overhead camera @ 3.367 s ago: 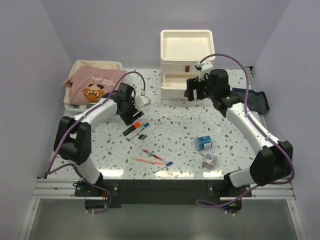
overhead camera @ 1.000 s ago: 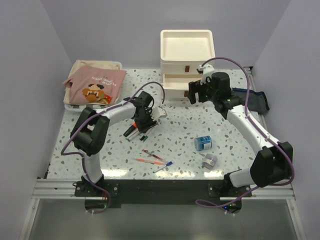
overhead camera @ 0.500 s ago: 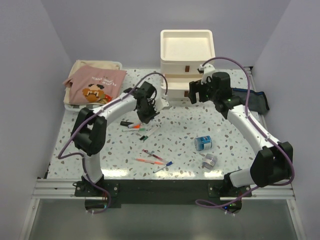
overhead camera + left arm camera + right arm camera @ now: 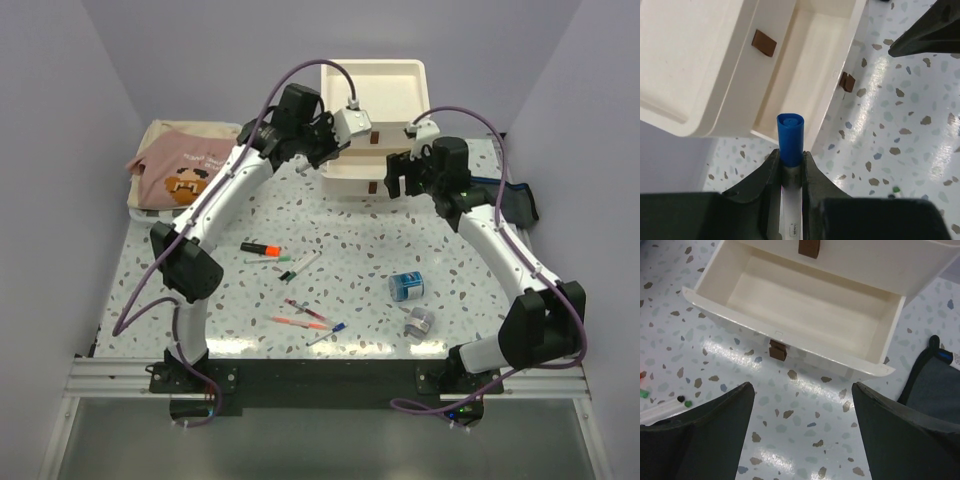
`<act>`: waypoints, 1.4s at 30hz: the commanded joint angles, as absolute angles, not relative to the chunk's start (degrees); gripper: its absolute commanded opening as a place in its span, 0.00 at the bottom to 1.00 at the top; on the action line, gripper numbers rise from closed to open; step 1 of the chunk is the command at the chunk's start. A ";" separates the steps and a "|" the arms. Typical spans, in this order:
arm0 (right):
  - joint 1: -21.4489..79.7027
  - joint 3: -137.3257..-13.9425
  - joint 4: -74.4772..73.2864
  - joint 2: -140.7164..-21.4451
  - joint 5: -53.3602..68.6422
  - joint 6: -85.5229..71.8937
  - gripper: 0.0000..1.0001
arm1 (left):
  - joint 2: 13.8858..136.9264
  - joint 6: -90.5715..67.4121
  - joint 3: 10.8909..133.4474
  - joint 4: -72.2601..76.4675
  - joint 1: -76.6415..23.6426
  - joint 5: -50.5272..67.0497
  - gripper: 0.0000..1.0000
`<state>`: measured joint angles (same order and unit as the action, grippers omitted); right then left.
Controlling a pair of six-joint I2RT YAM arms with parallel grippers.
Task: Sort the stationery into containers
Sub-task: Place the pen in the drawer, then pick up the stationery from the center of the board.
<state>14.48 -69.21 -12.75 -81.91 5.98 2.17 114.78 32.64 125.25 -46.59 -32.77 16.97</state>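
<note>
Since a second ago the left arm (image 4: 225, 190) has risen from the worktop (image 4: 350, 270) to the cream-white plastic three-drawer unit (image 4: 388, 95). Left fingers (image 4: 771, 167) clamp a blue-capped white marker (image 4: 790, 134), cap protruding beyond their tips. Right fingers (image 4: 715, 425) stand wide apart, empty, the pulled-out drawer (image 4: 805, 310) just ahead of them.

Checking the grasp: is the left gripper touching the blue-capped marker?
Touching. Left wrist view: the left gripper clamps the blue-capped marker from both sides.

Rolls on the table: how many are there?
2. The blue roll sits right of centre on the table; the grey roll lies just nearer the front edge. More may be hidden inside the drawer unit.
</note>
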 commanded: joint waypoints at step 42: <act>7.91 -66.18 -9.32 -79.98 12.04 0.97 0.84 | 86.48 63.53 74.64 -49.05 -27.77 21.63 0.69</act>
